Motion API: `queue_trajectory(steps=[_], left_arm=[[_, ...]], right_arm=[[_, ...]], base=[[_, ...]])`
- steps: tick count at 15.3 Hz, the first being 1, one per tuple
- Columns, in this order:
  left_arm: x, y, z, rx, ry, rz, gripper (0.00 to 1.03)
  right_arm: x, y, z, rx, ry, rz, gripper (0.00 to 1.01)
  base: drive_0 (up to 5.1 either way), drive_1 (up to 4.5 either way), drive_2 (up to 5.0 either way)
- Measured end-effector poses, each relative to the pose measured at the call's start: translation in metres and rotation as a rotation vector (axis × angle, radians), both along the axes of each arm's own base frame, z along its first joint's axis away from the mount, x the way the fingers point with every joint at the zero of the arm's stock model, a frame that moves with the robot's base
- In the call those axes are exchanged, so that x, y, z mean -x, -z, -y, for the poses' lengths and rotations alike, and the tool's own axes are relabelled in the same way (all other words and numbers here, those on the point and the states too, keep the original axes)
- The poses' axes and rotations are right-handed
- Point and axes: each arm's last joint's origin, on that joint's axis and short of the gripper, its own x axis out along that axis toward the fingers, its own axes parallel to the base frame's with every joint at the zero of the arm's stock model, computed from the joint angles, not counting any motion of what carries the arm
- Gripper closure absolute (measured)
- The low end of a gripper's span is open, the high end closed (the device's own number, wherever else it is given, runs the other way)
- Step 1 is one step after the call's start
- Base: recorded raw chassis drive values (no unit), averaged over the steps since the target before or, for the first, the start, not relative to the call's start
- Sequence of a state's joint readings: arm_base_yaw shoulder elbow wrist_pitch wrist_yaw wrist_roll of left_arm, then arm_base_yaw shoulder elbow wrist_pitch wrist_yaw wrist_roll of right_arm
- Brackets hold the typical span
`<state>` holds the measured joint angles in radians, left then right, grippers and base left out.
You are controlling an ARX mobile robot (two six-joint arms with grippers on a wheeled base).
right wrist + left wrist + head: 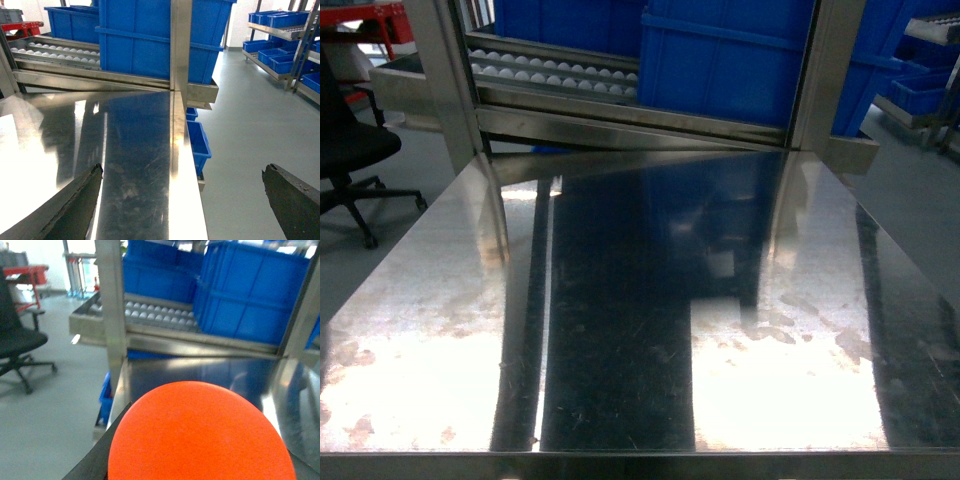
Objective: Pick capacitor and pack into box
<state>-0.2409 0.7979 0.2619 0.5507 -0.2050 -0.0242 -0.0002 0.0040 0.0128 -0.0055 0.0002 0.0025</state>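
Here, steel table (pixel 620 330) reflecting blue bins (pixel 720 60) on the roller rack behind it, right gripper (pixel 182 200) spread wide over the table's right edge, left gripper's state hidden behind an orange ball (pixel 200 435), box and capacitor nowhere visible, black chair (pixel 345 150) left of the table.

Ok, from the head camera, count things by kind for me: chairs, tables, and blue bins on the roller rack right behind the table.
Chair: 1
Table: 1
Blue bins on the rack: 2 side by side; whether any are stacked can't be told
Total: 4
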Motion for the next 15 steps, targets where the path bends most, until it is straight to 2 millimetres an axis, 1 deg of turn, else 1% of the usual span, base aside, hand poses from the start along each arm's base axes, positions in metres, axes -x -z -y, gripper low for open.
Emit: queue_trajectory(steps=[3, 5, 7, 8, 9, 11, 14, 15], left_arm=[[0.015, 0.015, -0.014, -0.011, -0.042, -0.019, 0.59], [0.024, 0.025, -0.020, -0.012, -0.038, -0.027, 0.59], [0.032, 0.032, -0.025, -0.011, -0.037, -0.021, 0.59], [0.035, 0.035, -0.032, -0.011, -0.027, -0.024, 0.59], [0.038, 0.039, -0.037, -0.010, -0.060, -0.027, 0.59], [0.043, 0.041, -0.035, -0.012, -0.032, -0.022, 0.59], [0.049, 0.045, -0.035, -0.013, -0.034, -0.015, 0.59], [0.051, 0.051, -0.035, -0.013, -0.034, -0.014, 0.59]], right_arm=[[0.000, 0.000, 0.000, 0.000, 0.000, 0.000, 0.03], [0.000, 0.000, 0.000, 0.000, 0.000, 0.000, 0.03], [0.000, 0.000, 0.000, 0.000, 0.000, 0.000, 0.03], [0.000, 0.000, 0.000, 0.000, 0.000, 0.000, 0.03], [0.000, 0.000, 0.000, 0.000, 0.000, 0.000, 0.03], [0.000, 0.000, 0.000, 0.000, 0.000, 0.000, 0.03], [0.000, 0.000, 0.000, 0.000, 0.000, 0.000, 0.03], [0.000, 0.000, 0.000, 0.000, 0.000, 0.000, 0.03]], base=[[0.0, 0.00, 0.0], [0.0, 0.00, 0.0], [0.0, 0.00, 0.0], [0.0, 0.00, 0.0], [0.0, 0.00, 0.0], [0.0, 0.00, 0.0], [0.0, 0.00, 0.0], [0.0, 0.00, 0.0]])
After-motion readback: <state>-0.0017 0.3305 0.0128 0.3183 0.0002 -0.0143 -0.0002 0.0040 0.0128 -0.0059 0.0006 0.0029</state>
